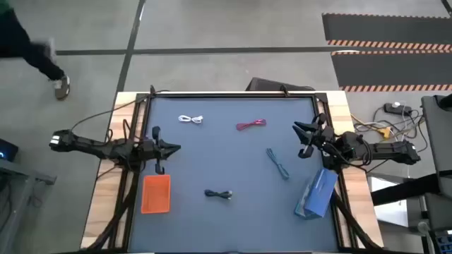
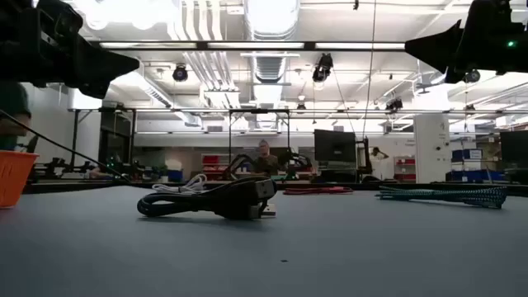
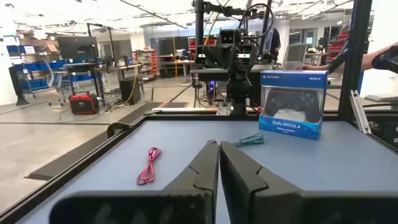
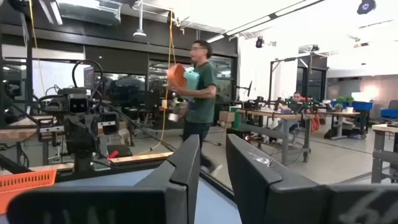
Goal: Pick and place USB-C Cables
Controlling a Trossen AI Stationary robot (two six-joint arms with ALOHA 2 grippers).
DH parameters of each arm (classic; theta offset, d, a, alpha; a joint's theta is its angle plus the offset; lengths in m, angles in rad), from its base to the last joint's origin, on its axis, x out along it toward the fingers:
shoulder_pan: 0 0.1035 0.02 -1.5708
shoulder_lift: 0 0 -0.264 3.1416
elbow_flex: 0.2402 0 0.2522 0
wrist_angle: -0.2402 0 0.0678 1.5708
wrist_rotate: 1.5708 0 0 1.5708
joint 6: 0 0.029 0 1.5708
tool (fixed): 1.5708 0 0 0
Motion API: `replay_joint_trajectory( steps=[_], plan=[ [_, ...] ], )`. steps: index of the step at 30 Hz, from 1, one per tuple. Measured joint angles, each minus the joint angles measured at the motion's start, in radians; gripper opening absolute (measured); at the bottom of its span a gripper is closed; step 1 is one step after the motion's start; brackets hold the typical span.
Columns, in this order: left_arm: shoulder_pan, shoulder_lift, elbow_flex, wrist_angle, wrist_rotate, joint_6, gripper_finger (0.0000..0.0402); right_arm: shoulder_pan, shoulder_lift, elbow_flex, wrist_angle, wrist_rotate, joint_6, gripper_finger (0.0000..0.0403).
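Four small bundled cables lie apart on the blue-grey table. The white cable [image 1: 191, 120] is toward the far left, the magenta cable [image 1: 251, 125] at the far middle, the teal cable [image 1: 277, 163] right of centre, and the black cable [image 1: 219, 194] near the middle. In the low view the black cable [image 2: 214, 200] lies closest. My left gripper [image 1: 176, 148] hovers shut above the table's left side, just beyond the orange tray [image 1: 157, 193]. My right gripper [image 1: 298, 140] hovers open at the right side, beyond the teal cable. Neither touches anything.
A blue controller box [image 1: 316, 192] lies at the near right; in the left wrist view the box [image 3: 292, 102] faces me. A raised black frame [image 1: 233, 94] borders the table. In the right wrist view a person [image 4: 196, 87] carrying things walks in the room behind.
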Motion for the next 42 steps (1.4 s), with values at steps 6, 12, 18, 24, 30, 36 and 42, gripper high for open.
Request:
replay_joint_trajectory(
  steps=[6,12,18,24,30,36,42],
  plan=[
    [0.0,0.0,0.0,0.0,0.0,0.0,0.0002,0.0,0.0,0.0,0.0,0.0,0.0,0.0073],
    [0.0,0.0,0.0,0.0,0.0,0.0,0.0002,0.0,0.0,0.0,0.0,0.0,0.0,0.0082],
    [0.0,0.0,0.0,0.0,0.0,0.0,0.0002,0.0,0.0,0.0,0.0,0.0,0.0,0.0087],
    [0.0,0.0,0.0,0.0,0.0,0.0,0.0002,0.0,0.0,0.0,0.0,0.0,0.0,0.0079],
    [0.0,0.0,0.0,0.0,0.0,0.0,0.0002,0.0,0.0,0.0,0.0,0.0,0.0,0.0069],
    [0.0,0.0,0.0,0.0,0.0,0.0,0.0002,0.0,0.0,0.0,0.0,0.0,0.0,0.0072],
    [0.0,0.0,0.0,0.0,0.0,0.0,0.0002,0.0,0.0,0.0,0.0,0.0,0.0,0.0081]
  ],
)
